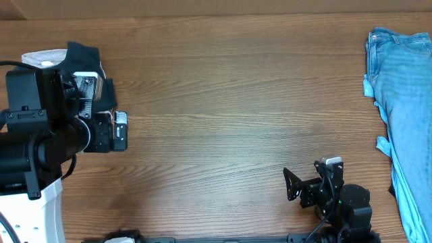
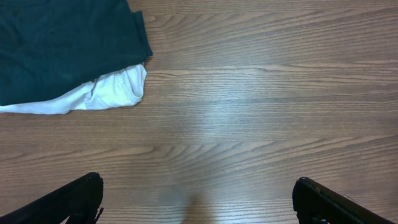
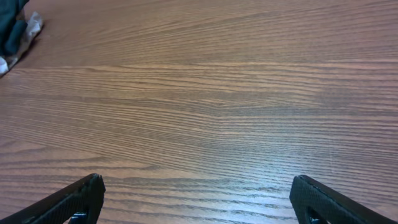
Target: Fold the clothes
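- The black cotton T-shirt (image 1: 84,52) lies folded flat at the far-left corner of the brown wood-grain worktop (image 1: 216,101). In the overhead view the left arm (image 1: 40,135) hangs over part of it.
- In the left wrist view the T-shirt (image 2: 62,43) fills the upper-left corner, and only plain dark fabric shows.
- A crumpled off-white cloth (image 2: 112,90) pokes out from under the T-shirt's lower edge and touches it. Overhead, the same pale fabric (image 1: 40,59) shows at the T-shirt's left side.
- The left jaws are spread as wide as they go and grip nothing. Their two black fingers (image 2: 68,199) sit at the bottom corners of the left wrist view with bare wood between them, apart from the T-shirt.
- The right jaws are spread just as wide and are also empty. Their black fingers (image 3: 74,198) frame bare wood at the bottom corners of the right wrist view.
- The right arm (image 1: 337,199) sits at the near edge, right of centre and well apart from the T-shirt. Only a sliver of dark fabric (image 3: 11,25) reaches the top-left corner of its wrist view.
- A pair of light-blue denim jeans (image 1: 405,101) lies along the right edge of the worktop, well apart from the T-shirt.
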Controlling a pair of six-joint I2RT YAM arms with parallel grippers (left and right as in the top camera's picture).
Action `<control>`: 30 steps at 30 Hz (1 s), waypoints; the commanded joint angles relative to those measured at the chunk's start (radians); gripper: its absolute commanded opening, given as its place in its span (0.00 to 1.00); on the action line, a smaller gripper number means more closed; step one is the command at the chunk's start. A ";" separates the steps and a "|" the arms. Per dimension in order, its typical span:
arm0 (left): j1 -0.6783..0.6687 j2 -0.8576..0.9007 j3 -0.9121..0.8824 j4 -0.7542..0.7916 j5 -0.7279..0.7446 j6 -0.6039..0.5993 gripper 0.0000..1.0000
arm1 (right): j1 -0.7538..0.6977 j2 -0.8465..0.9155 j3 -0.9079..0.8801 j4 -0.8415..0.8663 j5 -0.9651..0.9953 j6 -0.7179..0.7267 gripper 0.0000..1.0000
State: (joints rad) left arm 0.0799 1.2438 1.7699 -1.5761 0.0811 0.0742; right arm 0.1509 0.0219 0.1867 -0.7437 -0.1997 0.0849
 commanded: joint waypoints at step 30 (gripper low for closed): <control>-0.139 -0.733 -1.088 1.075 0.049 0.139 1.00 | -0.003 -0.013 -0.019 0.002 0.008 -0.004 1.00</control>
State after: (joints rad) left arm -0.0528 0.6258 0.8673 -0.5701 0.0654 0.1772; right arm 0.1509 0.0166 0.1867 -0.7433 -0.1936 0.0841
